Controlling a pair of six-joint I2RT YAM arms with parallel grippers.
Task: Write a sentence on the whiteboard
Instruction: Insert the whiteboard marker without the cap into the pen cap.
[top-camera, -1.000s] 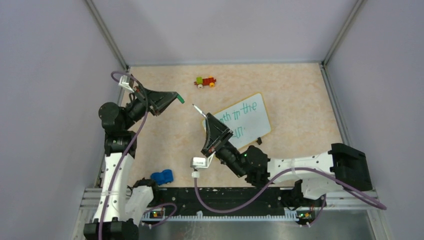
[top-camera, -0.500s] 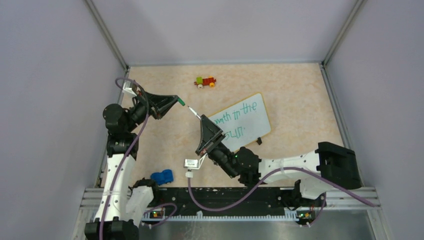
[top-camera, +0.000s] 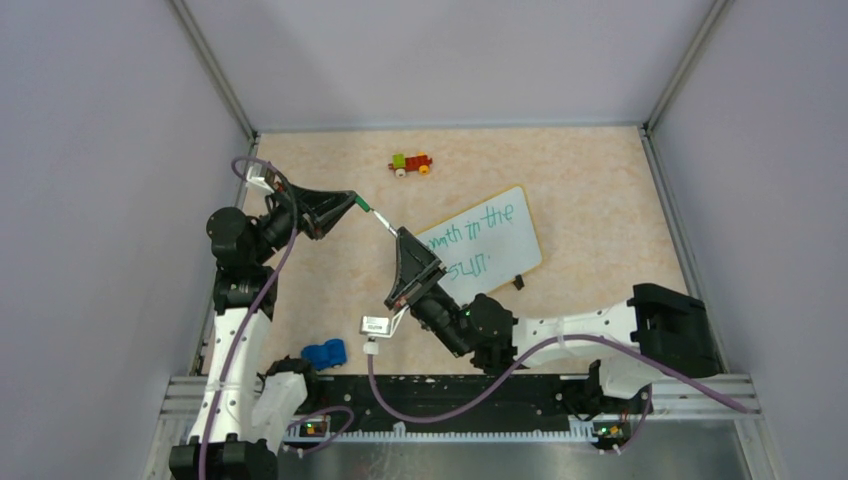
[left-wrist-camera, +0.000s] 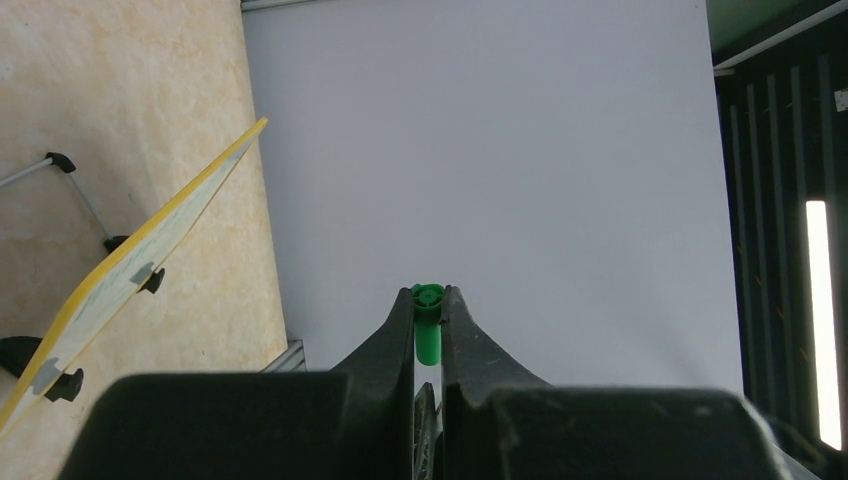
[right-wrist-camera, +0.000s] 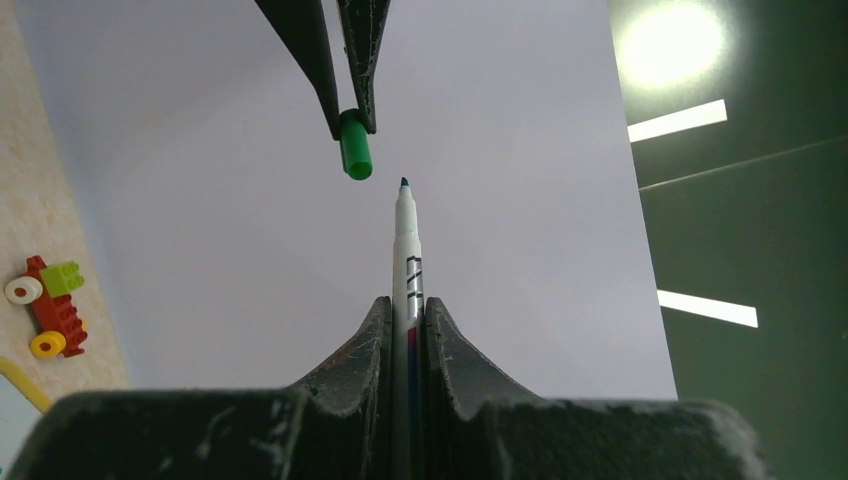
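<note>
On tabletop (top-camera: 600, 180), whiteboard (top-camera: 505, 240) with green sentence (top-camera: 478, 226), bare room along far and right edges. Just left of whiteboard: left pincer (top-camera: 353, 200) squeezed tight on green cap (top-camera: 364, 206), right pincer (top-camera: 402, 234) squeezed tight on marker (top-camera: 388, 223). Behind whiteboard, toy train (top-camera: 411, 164).

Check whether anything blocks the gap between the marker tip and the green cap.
Nothing visible does. Only open air separates the marker in the right end effector from the green cap pinched in the left end effector; the cap sits slightly off the tip's line.
</note>
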